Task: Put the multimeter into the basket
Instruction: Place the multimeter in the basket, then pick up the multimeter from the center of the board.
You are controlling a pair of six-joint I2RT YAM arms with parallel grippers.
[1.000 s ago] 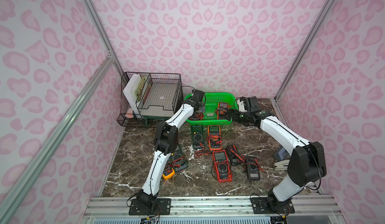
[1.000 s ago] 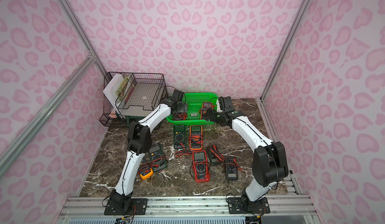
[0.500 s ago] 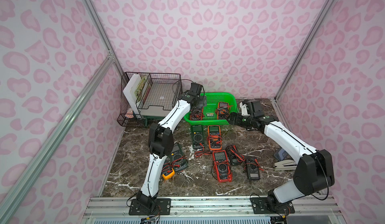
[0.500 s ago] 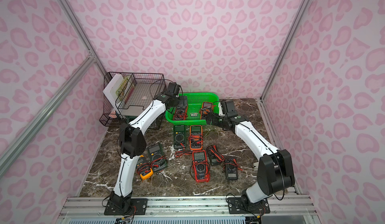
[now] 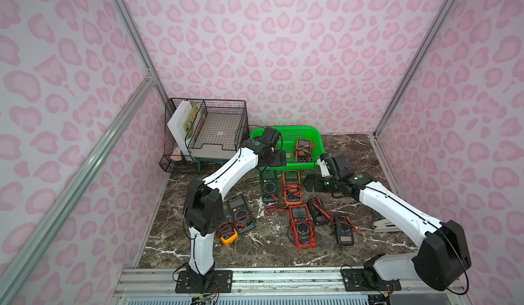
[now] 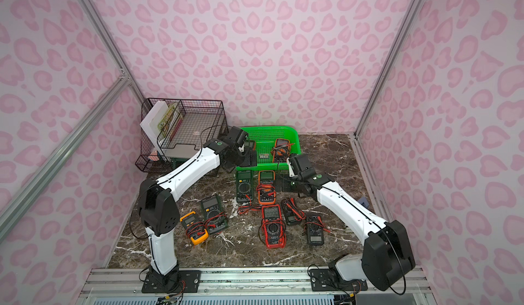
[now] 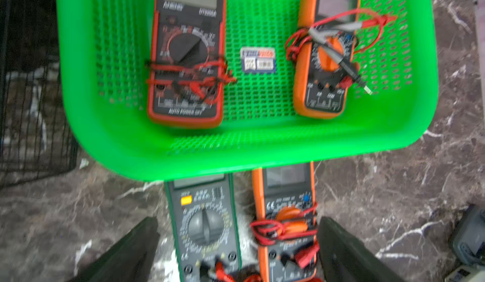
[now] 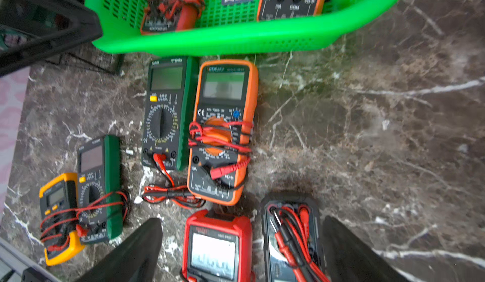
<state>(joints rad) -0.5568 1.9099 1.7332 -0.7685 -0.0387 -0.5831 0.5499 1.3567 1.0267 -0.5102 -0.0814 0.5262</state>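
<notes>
The green basket [image 5: 295, 128] [image 6: 269, 128] stands at the back centre. It holds a red-black multimeter [image 7: 186, 55] and an orange multimeter [image 7: 325, 52] [image 5: 302, 150]. In front of its rim [image 7: 236, 160] a green multimeter [image 5: 268, 185] and an orange one [image 5: 292, 187] lie side by side. My left gripper [image 5: 279, 159] [image 7: 238, 223] hangs open above their top ends, holding nothing. My right gripper [image 5: 310, 183] [image 8: 242, 221] is open just right of that orange meter, above a red multimeter [image 8: 217, 246] and a dark one [image 8: 291, 241].
More multimeters lie nearer the front: a dark green [image 5: 241, 214], a yellow [image 5: 229, 235] and a black one [image 5: 344, 229], all with loose red and black leads. A black wire rack [image 5: 209, 130] stands back left beside the basket. A small grey object [image 5: 382, 227] lies by the right wall.
Both arms have drawn back from the basket towards the front. The right gripper has come down beside the meters on the table. Both grippers stayed open and empty.
</notes>
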